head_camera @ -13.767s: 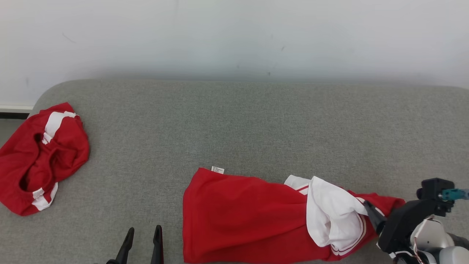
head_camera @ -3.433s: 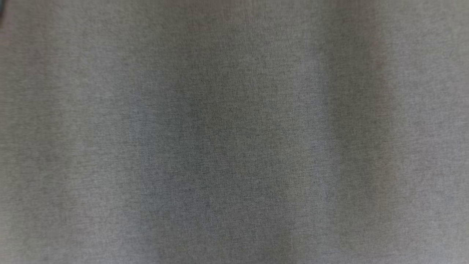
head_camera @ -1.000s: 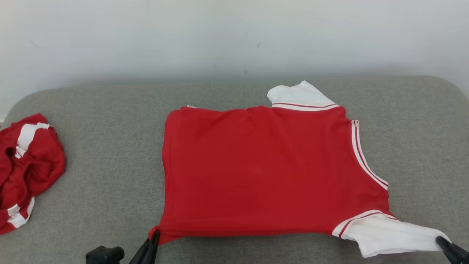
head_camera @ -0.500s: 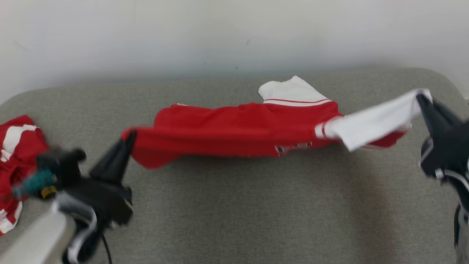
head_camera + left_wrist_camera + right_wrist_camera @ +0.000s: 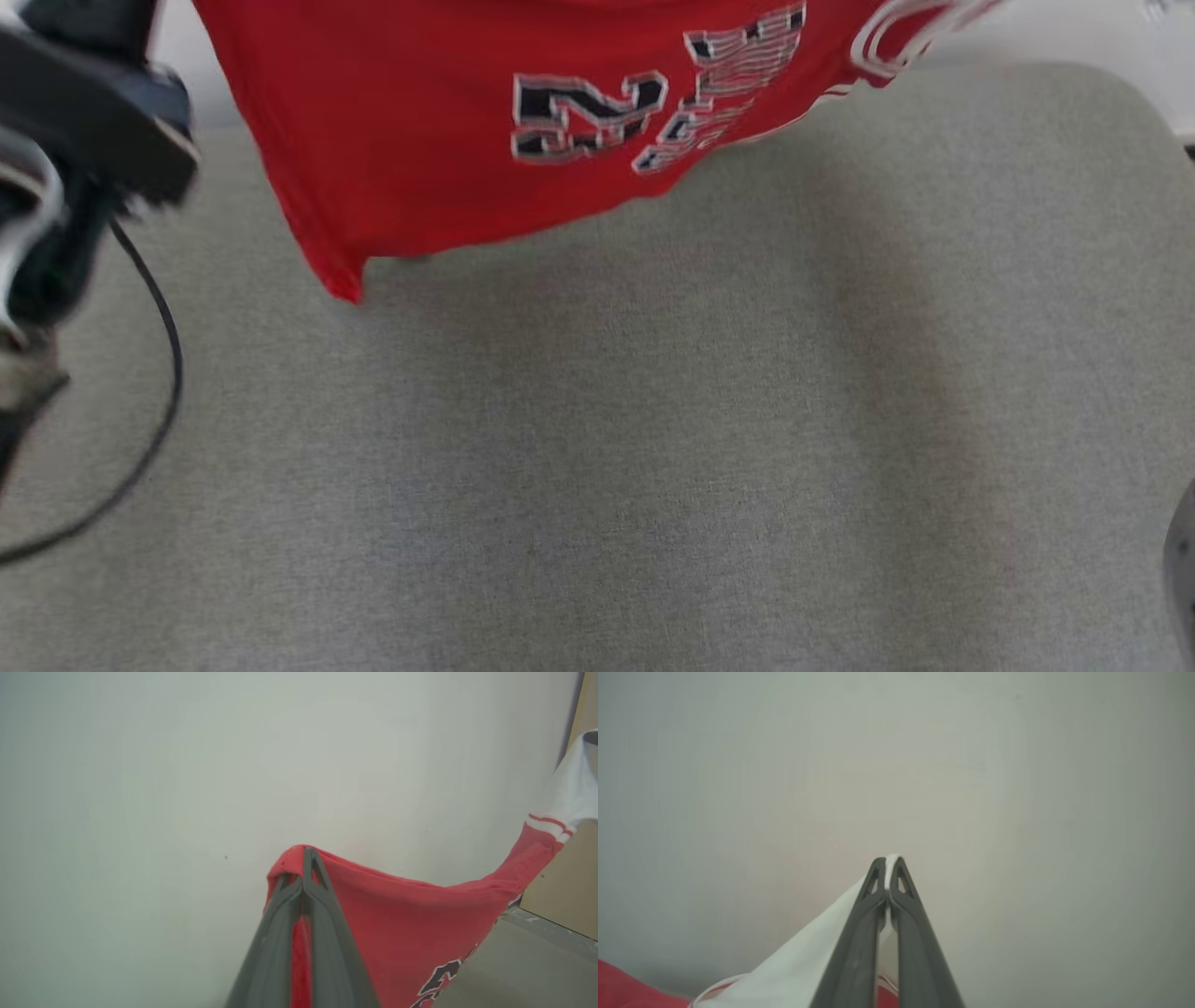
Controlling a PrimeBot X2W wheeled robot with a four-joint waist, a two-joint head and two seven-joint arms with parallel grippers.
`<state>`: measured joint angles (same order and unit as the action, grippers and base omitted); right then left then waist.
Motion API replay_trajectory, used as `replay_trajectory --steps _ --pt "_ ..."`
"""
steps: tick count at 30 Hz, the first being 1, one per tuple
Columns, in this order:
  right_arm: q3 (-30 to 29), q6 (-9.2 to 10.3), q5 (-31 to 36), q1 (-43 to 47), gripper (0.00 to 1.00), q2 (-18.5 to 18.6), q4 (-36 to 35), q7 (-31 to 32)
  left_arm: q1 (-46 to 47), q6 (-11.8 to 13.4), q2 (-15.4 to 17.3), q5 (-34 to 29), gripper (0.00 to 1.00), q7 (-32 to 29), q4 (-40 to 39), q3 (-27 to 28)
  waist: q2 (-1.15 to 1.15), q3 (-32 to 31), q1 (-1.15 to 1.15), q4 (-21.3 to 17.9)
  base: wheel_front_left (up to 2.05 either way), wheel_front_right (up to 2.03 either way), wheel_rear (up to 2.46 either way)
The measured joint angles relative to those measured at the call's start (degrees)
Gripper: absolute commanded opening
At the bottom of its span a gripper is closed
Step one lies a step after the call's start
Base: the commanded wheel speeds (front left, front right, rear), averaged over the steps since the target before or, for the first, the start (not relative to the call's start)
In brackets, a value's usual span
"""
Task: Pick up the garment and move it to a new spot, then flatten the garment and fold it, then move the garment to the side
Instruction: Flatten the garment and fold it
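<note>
The garment is a red jersey with dark lettering and white sleeves. It hangs in the air across the top of the head view, its lower corner dangling just above the grey surface. In the left wrist view my left gripper is shut on a red corner of the garment. My right gripper is shut on the white sleeve in the right wrist view. The dark body of my left arm shows blurred at the head view's upper left.
The grey upholstered surface spreads below the hanging jersey. A black cable loops down from my left arm. A pale wall stands behind.
Both grippers have risen with the garment, lifting it off the surface so its lettered side faces me. The head view has also tilted down; the second red garment at the left is out of frame.
</note>
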<state>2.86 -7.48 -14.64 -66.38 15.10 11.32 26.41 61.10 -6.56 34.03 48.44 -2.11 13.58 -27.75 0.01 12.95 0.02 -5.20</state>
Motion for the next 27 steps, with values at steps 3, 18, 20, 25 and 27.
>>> replay_trajectory --steps 3,18,20,25,27 --pt "1.3 0.0 0.2 -5.8 0.0 0.5 3.7 -3.1 4.5 -0.1 -0.1 -0.5 0.0 0.4 1.4 0.7 0.0 1.9 0.0 -0.5 0.0 0.0 0.0" --pt "-6.8 0.0 4.5 -26.6 0.0 -4.5 20.2 -20.9 19.1 0.0 -3.5 0.9 0.0 3.2 8.3 4.6 0.01 15.1 0.01 -2.2 0.0 0.0 0.0" --pt "-8.2 0.0 5.0 -28.1 0.0 -5.4 21.2 -23.3 19.7 0.0 -3.6 0.4 0.0 4.2 8.9 4.7 0.01 16.0 0.0 -2.4 0.0 0.0 0.0" --pt "-13.8 0.0 8.7 -36.3 0.0 -8.0 24.0 -34.1 25.8 1.6 -4.8 -2.8 0.0 9.6 9.8 5.6 0.01 19.8 0.0 -3.2 0.0 0.0 0.0" --pt "-15.1 0.0 10.3 -38.7 0.0 -8.5 24.6 -37.6 28.4 2.0 -5.4 -3.5 0.0 12.3 10.6 6.3 0.0 20.9 -0.01 -3.5 0.0 0.0 0.0"
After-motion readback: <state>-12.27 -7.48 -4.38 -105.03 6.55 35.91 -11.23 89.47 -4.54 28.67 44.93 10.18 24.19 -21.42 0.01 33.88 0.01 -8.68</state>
